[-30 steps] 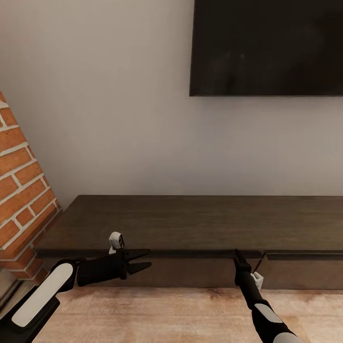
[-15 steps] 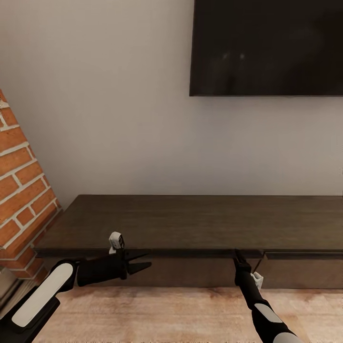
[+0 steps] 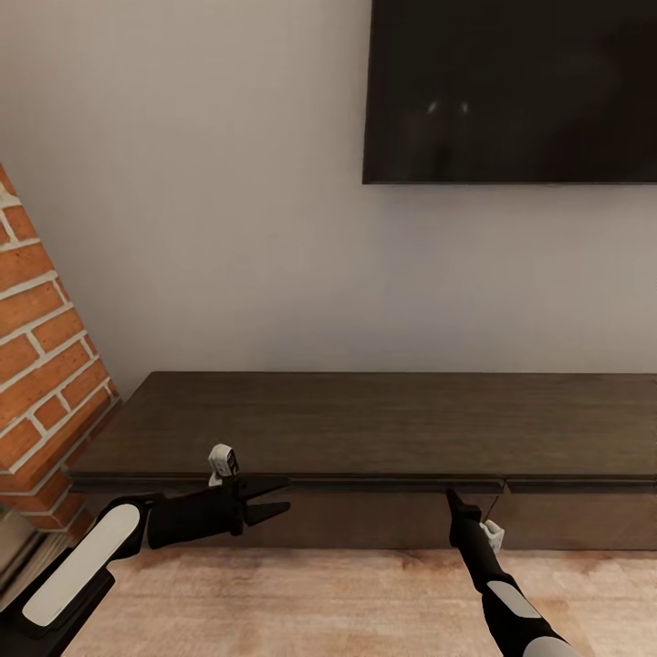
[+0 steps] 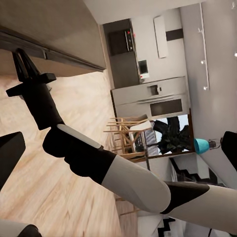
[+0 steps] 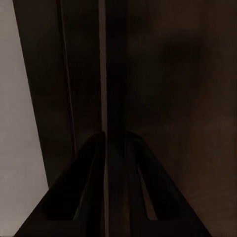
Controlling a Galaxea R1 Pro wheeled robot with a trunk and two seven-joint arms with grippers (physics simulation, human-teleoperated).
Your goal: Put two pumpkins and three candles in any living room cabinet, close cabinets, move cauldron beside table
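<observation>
Cabinet (image 3: 365, 424) is stretched low along the far wall, both fronts looking shut. Right gripper (image 3: 452, 497) is at the top edge of the left one, fingers a little apart, likely to seat it. Left gripper (image 3: 274, 497) is held spread wide, empty, just left.

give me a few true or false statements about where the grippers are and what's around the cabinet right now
1. The right gripper is at the front edge of the cabinet. True.
2. The left gripper is shut on a candle. False: its jaws stand open and hold nothing.
3. A pumpkin sits on the cabinet top. False: the top is bare.
4. A dark screen hangs on the wall above the cabinet. True.
5. Brickwork stands at the cabinet's right end. False: it is at the left end.
</observation>
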